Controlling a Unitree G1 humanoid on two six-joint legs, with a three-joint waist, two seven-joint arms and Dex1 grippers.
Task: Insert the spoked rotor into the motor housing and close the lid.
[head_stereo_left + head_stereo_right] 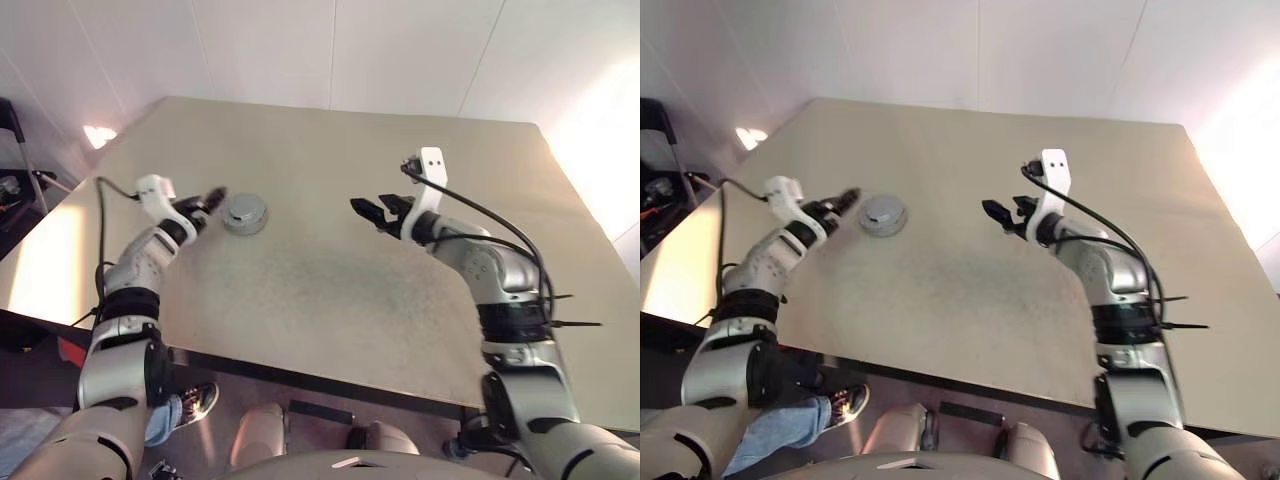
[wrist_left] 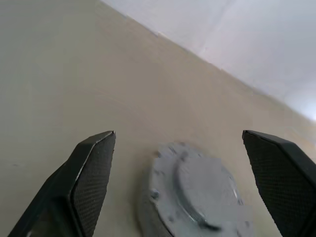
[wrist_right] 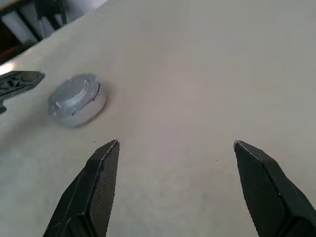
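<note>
Beige table [image 1: 330, 290] against pale walls. Left gripper [image 1: 214, 197] stood wide, holding nothing, just beside the lid [image 1: 244, 213] at its 9 o'clock. Lid sat flat on a closed grey round unit; housing and rotor were presumably beneath, not visible. Right gripper [image 1: 377, 210] stood wide, empty, well apart at 3 o'clock. Judged: assembly appeared complete, only arm retreat left.

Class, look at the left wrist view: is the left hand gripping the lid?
No. The left hand is open, its fingers standing apart on either side of the lid, which sits on the table.
</note>
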